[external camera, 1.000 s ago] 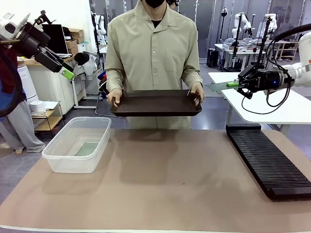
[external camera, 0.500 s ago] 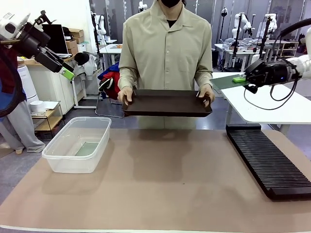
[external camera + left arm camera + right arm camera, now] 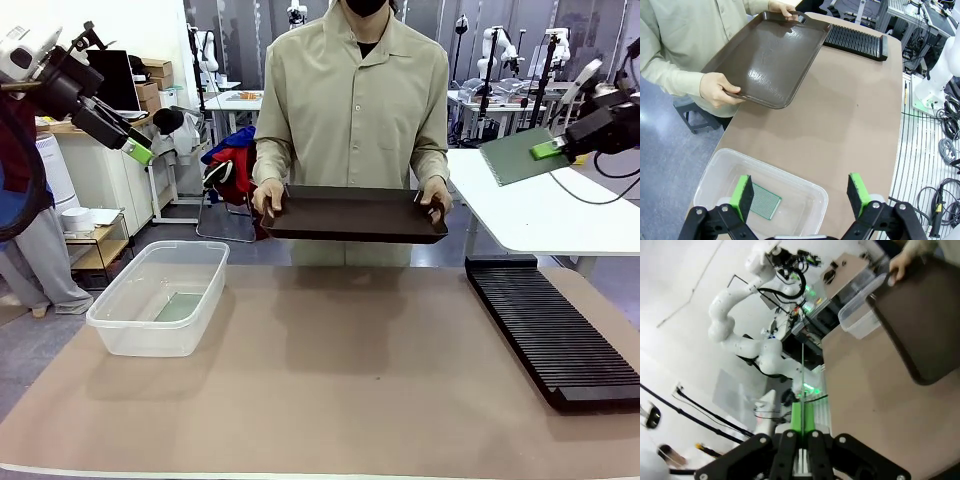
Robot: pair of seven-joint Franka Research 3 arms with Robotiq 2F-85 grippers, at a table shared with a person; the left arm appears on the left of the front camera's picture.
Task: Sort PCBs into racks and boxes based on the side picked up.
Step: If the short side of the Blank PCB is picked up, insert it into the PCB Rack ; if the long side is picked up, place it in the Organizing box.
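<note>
1. Gripping one of the PCBs by its edge, the right gripper is raised at the right side, its green pads closed flat on the board. In the right wrist view this board appears edge-on as a thin line rising from between the closed fingers.
2. The held board is tilted with one face toward the camera. It is in the air above the far end of the rack, well apart from it.
3. The left gripper is held high at the left, jaws spread wide and holding nothing.
4. The second PCB lies flat on the floor of the clear box, below the left gripper and not touching it.
5. A person stands at the far side holding a dark brown tray by both ends, above the table.
</note>
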